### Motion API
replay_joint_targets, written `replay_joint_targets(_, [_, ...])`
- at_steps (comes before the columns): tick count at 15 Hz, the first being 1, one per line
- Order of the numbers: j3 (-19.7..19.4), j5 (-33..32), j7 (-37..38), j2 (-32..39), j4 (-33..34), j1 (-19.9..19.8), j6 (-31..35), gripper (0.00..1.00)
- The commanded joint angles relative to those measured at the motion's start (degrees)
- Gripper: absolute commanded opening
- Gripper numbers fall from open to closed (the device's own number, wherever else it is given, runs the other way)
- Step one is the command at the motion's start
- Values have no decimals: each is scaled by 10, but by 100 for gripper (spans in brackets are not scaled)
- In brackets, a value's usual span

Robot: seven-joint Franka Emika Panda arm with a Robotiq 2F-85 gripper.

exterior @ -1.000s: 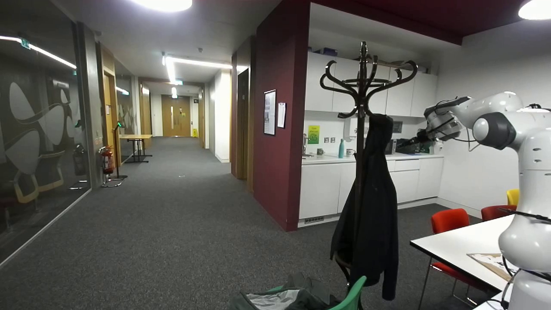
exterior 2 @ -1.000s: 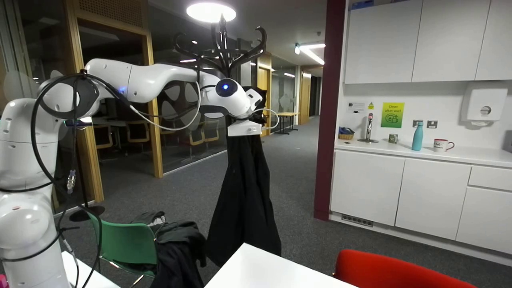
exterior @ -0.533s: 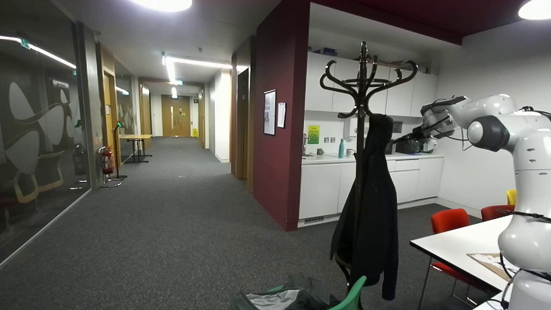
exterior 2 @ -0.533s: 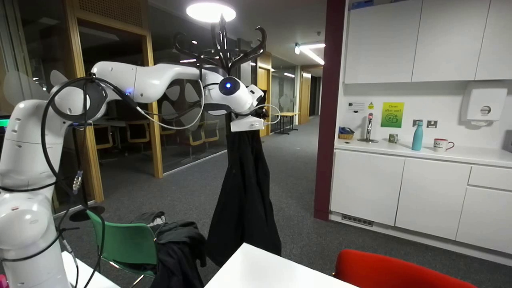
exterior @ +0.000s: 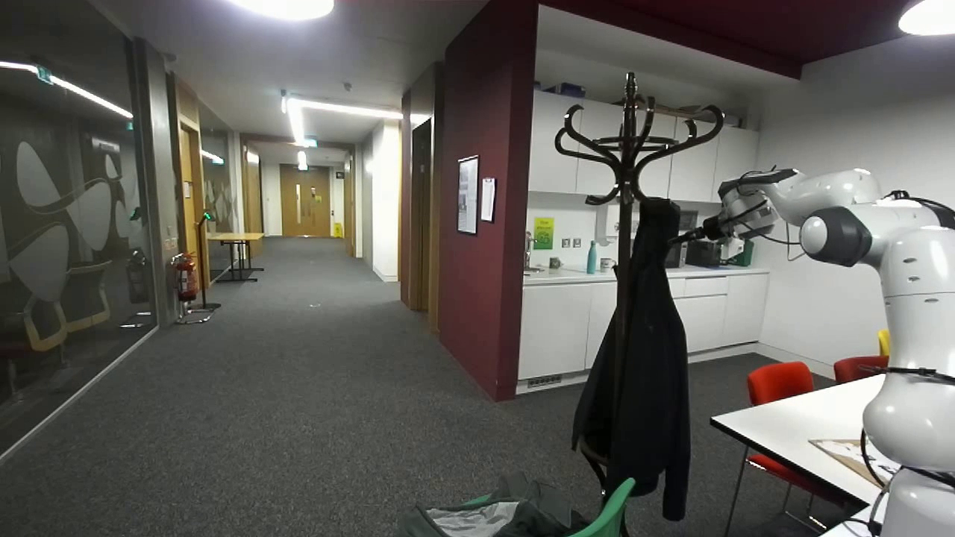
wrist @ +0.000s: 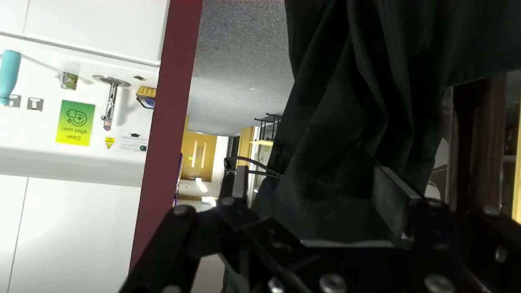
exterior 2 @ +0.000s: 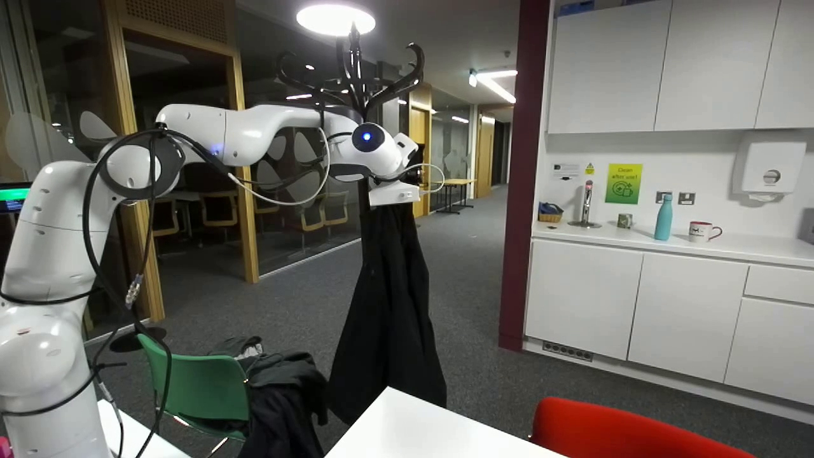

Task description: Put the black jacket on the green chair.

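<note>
The black jacket hangs limp from the black coat stand (exterior: 629, 142) in both exterior views, its cloth showing (exterior: 650, 358) (exterior 2: 388, 299). In the wrist view the jacket (wrist: 346, 122) fills the middle and right. My gripper (wrist: 315, 189) is open, its two fingers wide apart with the jacket's cloth showing between and beyond them. A thin dark loop stands by the left finger. In an exterior view the fingertips (exterior: 680, 239) are at the jacket's upper part; touch cannot be told. The green chair (exterior 2: 203, 385) stands left of the jacket; its edge also shows in an exterior view (exterior: 613, 511).
Dark and grey clothing (exterior 2: 286, 381) lies over the green chair's side. A white table (exterior 2: 432, 426) stands in front of the jacket. Red chairs (exterior: 780, 382) stand by the table. A kitchen counter (exterior 2: 636, 238) with a bottle and mugs runs behind.
The arm has reached forward. In an exterior view my gripper has moved left, from apart to the jacket's upper part. The jacket hangs nearly unchanged.
</note>
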Motion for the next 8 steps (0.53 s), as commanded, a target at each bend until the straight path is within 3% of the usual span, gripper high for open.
replay_joint_targets(1, [3, 20, -6, 21, 34, -8, -2, 51])
replay_joint_targets(6, [2, 19, -20, 16, 34, -5, 9, 12])
replay_joint_targets(8, [1, 23, -29, 6, 31, -5, 16, 0])
